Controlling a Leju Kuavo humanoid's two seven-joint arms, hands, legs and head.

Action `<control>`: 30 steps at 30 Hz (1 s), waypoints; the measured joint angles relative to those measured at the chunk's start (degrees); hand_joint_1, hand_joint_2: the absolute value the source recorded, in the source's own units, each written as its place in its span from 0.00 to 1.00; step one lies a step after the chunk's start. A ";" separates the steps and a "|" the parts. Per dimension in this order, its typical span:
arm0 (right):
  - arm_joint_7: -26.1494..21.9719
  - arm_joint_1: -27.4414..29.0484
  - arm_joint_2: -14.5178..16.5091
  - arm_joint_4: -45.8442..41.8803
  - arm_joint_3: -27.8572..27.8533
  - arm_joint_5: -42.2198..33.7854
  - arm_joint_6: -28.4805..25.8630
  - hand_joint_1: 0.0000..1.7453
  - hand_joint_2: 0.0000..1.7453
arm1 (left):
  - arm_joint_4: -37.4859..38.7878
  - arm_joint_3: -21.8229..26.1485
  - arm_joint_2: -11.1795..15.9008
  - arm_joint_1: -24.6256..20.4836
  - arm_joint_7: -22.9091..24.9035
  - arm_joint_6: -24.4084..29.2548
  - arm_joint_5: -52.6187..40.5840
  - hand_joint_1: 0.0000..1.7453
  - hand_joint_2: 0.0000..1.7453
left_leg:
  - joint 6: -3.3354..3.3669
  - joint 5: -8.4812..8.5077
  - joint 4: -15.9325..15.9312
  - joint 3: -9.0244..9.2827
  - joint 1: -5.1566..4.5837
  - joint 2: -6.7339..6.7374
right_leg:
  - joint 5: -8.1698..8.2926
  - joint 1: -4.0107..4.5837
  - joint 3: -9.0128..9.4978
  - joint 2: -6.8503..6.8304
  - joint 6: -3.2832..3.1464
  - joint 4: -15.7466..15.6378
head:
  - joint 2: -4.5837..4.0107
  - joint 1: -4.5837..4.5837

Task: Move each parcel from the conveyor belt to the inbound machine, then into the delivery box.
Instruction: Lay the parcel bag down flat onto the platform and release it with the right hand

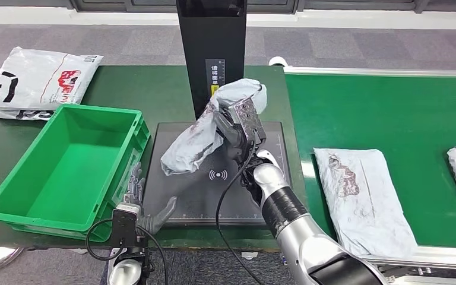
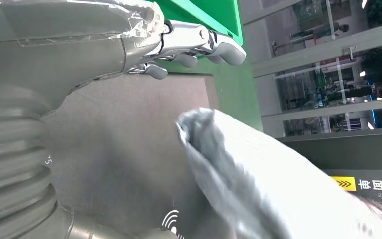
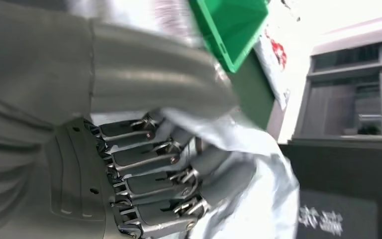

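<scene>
Green belt (image 1: 392, 113), dark scanner pad (image 1: 214, 196), grey floor (image 1: 344, 41).

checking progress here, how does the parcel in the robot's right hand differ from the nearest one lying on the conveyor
The held parcel is gripped by the right hand above the black scanner pad; the belt parcel rests untouched on the green conveyor. The held parcel hangs crumpled and folded, while the belt parcel lies flat and spread out. Both are grey plastic mailers with dark reddish print.
</scene>
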 joint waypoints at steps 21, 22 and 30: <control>-1.35 0.09 -0.16 2.64 1.35 1.09 0.18 0.00 1.00 | 0.67 0.00 0.00 -0.13 0.65 0.02 -0.70 0.00 1.00 | 0.00 0.00 0.01 0.01 -0.01 0.05 | 0.00 0.00 -0.04 0.04 0.00 0.00 | 0.00 0.00; -1.69 0.16 -0.22 2.64 1.35 1.20 0.18 0.00 1.00 | 0.67 0.00 0.00 -0.13 0.66 0.02 -0.73 0.00 1.00 | 0.00 0.00 0.01 0.01 -0.01 0.05 | 0.00 0.00 -0.04 0.04 0.00 0.00 | 0.00 0.00; -8.93 11.58 -3.52 -13.89 1.35 13.01 -6.24 0.00 1.00 | -1.49 0.10 0.02 0.95 0.83 -0.13 -1.35 0.00 1.00 | 0.00 -0.04 0.01 -0.02 -0.01 -0.07 | -0.03 0.00 -0.01 -0.06 -0.02 -0.02 | 0.00 0.00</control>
